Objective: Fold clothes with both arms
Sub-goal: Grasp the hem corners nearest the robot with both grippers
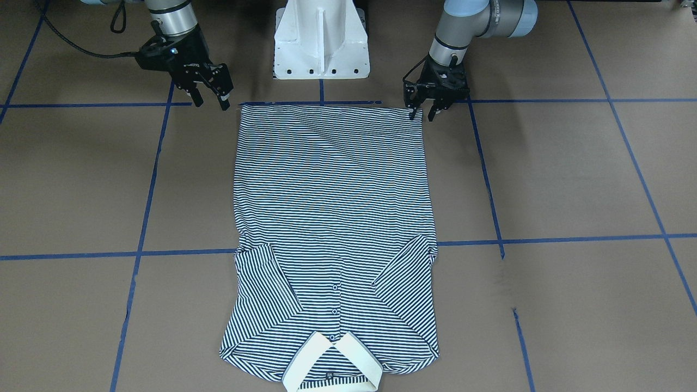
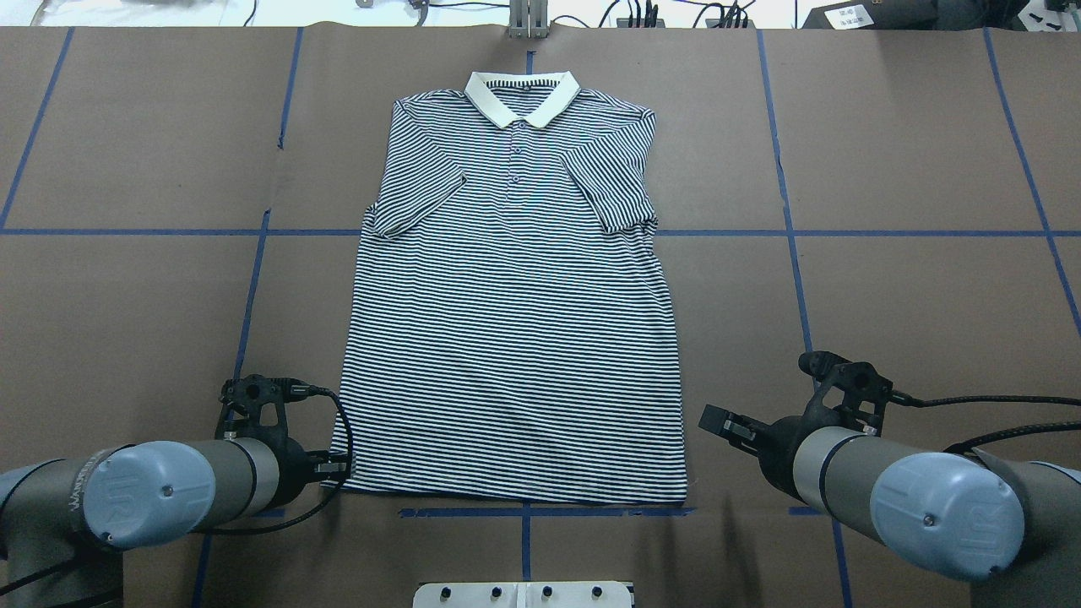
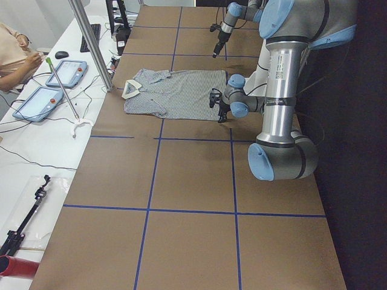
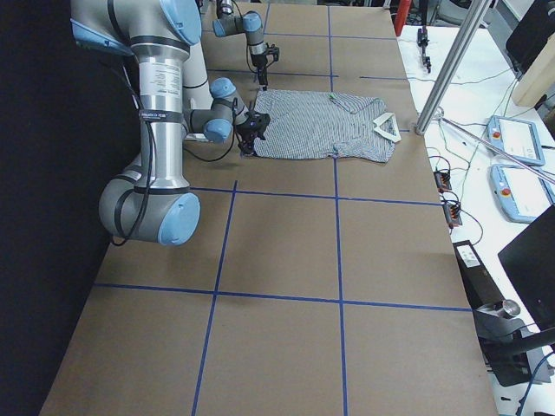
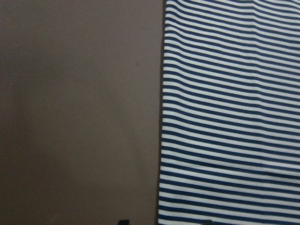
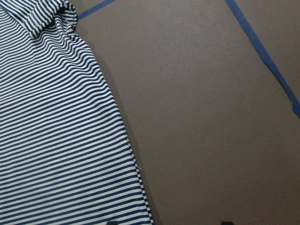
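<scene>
The striped polo shirt [image 1: 332, 207] lies flat and face up on the brown table [image 1: 572, 174], cream collar [image 2: 522, 95] at the far side, both sleeves folded in over the chest. My left gripper [image 1: 422, 112] is open and low at the shirt's near hem corner, its fingers on either side of the shirt's edge; in the overhead view [image 2: 334, 467] it sits at the lower left corner. My right gripper [image 1: 210, 102] is open and empty, raised just outside the other hem corner [image 2: 725, 425]. Both wrist views show the striped side edge [image 5: 229, 117] [image 6: 56, 131] on the table.
The white pedestal base [image 1: 321, 43] stands just behind the hem. Blue tape lines [image 1: 544, 239] cross the table. A side bench with tablets [image 3: 39, 103], a metal pole [image 3: 91, 45] and a seated person [image 3: 15, 51] lies beyond the collar end.
</scene>
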Tool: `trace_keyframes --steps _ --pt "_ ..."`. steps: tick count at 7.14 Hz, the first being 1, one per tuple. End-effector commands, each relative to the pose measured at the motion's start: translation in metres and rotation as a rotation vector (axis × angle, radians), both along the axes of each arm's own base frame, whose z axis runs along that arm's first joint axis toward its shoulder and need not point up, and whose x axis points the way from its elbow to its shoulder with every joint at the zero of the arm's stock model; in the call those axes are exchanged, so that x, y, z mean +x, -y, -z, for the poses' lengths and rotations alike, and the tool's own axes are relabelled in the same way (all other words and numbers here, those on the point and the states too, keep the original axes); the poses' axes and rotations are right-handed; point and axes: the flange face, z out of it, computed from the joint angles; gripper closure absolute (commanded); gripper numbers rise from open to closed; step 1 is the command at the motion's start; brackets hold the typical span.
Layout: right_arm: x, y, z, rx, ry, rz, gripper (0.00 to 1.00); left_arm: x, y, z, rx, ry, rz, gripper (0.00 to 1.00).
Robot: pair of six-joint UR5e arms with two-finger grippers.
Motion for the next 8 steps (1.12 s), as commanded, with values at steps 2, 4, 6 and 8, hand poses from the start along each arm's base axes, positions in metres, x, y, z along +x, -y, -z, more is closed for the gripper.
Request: trace_keyframes --steps 2,4,6,8 --pt "-0.0002 0.0006 -0.001 0.0 -0.002 -0.001 0.21 0.0025 -0.0048 0.0008 -0.002 -0.002 -0.013 0.49" --pt "-0.0006 0.0007 -0.0017 0.0 -0.004 -0.001 0.21 0.004 -0.0073 0.0016 -0.004 -0.004 -0.02 0.51" --pt "-0.0006 0.0007 -0.0017 0.0 -0.004 -0.001 0.2 0.0051 -0.0102 0.0024 -0.003 -0.006 -0.026 0.59" --pt "-0.0009 0.0001 -0.0017 -0.001 -0.003 0.0 0.2 0.0038 -0.0105 0.0055 -0.016 -0.016 -0.015 1.0"
